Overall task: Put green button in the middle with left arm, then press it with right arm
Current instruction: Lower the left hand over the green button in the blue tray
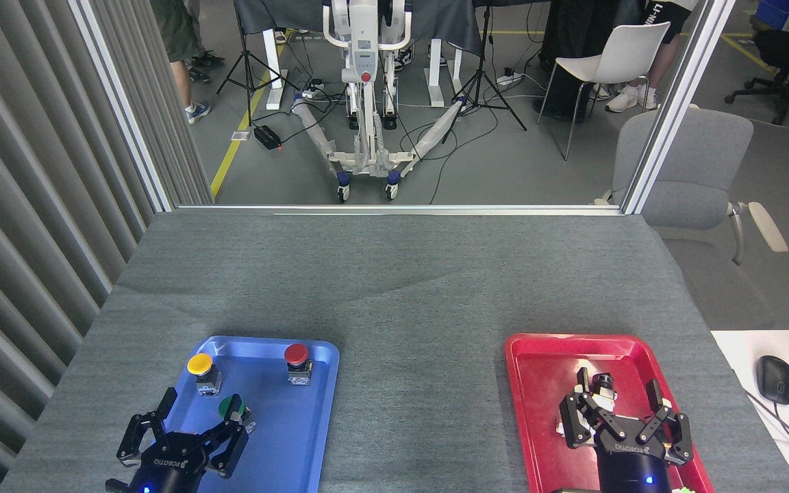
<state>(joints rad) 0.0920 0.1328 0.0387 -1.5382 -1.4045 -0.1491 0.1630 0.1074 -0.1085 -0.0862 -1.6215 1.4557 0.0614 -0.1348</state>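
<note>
1. Green button (231,408) sits in our blue tray (312,418), at about 5 o'clock from the yellow button (200,364) and 7 o'clock from the red button (296,355).
2. Our left gripper (197,419) hangs wide open just at 7 o'clock of it, one finger right beside the cap, nothing held.
3. Our right gripper (620,397) is spread open too, over the red tray (538,383), empty.
4. Middle (422,383) of the grey cloth between the trays is bare.
</note>
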